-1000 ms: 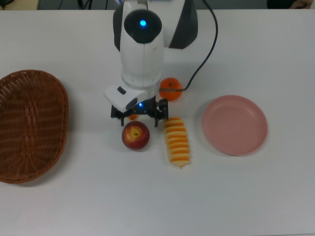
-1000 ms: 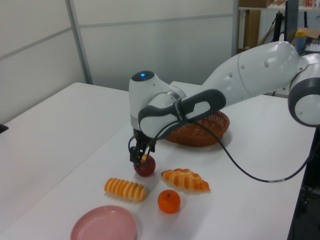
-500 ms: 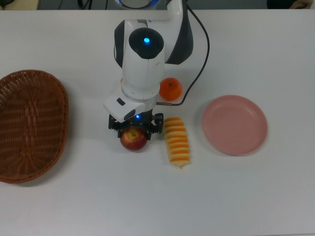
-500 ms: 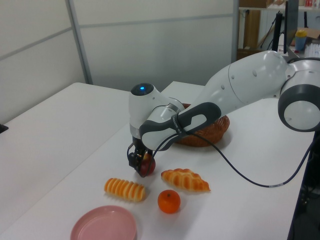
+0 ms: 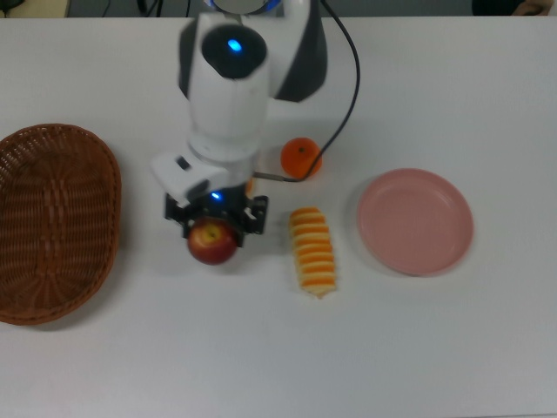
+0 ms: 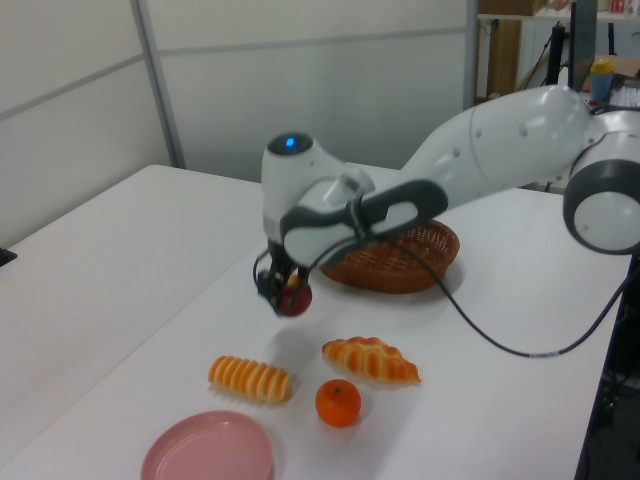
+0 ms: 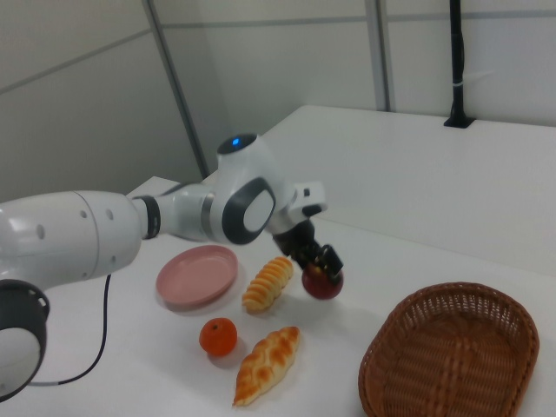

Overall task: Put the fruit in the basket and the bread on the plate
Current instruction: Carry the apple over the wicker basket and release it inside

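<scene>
While the white Panda arm reaches across the white counter [image 5: 452, 348] with its wrist bent downward, the end effector [image 5: 215, 228] pinches the dark red apple [image 5: 212, 243] between its two black fingers. In the left view the apple [image 6: 293, 299] hangs clear of the counter, with a faint shadow beneath it. In the right view the end effector [image 7: 320, 265] tilts toward the wicker basket [image 7: 452, 356], and the apple [image 7: 322, 283] sits just below the fingertips.

In the top view the oval basket [image 5: 54, 222] lies well apart at the top view's left, its long axis running top to bottom. The striped roll [image 5: 314, 251] lies just beside the apple on the top view's right, also lengthwise top to bottom, its narrower end toward the bottom. The mandarin [image 5: 301, 158] rests near the arm, above the roll. The pink plate [image 5: 415, 221] sits at the top view's right, bare. In the left view the braided pastry [image 6: 370, 360] lies to the right of the roll [image 6: 250, 378], just behind the mandarin [image 6: 338, 402], its long axis crossing left to right.
</scene>
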You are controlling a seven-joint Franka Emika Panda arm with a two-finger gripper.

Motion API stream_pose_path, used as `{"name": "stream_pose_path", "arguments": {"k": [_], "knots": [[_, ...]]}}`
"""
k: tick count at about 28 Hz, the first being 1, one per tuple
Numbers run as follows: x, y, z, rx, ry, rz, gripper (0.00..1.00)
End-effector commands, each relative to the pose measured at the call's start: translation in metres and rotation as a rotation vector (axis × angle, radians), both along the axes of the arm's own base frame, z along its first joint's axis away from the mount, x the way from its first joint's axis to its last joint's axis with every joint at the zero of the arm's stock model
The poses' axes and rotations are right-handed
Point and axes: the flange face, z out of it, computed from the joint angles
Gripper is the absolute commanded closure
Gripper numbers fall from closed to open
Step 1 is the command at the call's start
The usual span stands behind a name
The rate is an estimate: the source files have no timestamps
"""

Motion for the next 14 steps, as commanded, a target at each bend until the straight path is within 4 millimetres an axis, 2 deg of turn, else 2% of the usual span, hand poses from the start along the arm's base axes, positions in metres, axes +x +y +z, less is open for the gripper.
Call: {"name": "stream_pose_path", "arguments": {"k": [1, 4, 5, 9, 10, 14], "knots": [[-0.018, -0.040, 0.062, 0.013, -0.016, -0.082, 0.89], [-0.026, -0.065, 0.084, 0.012, -0.032, -0.122, 0.89], [-0.029, -0.083, 0.095, 0.015, -0.048, -0.159, 0.89], [-0.032, -0.124, 0.099, 0.023, -0.072, -0.243, 0.89], [-0.033, -0.147, 0.099, 0.017, -0.086, -0.276, 0.89], [-0.036, -0.196, 0.100, 0.005, -0.156, -0.328, 0.89]]}}
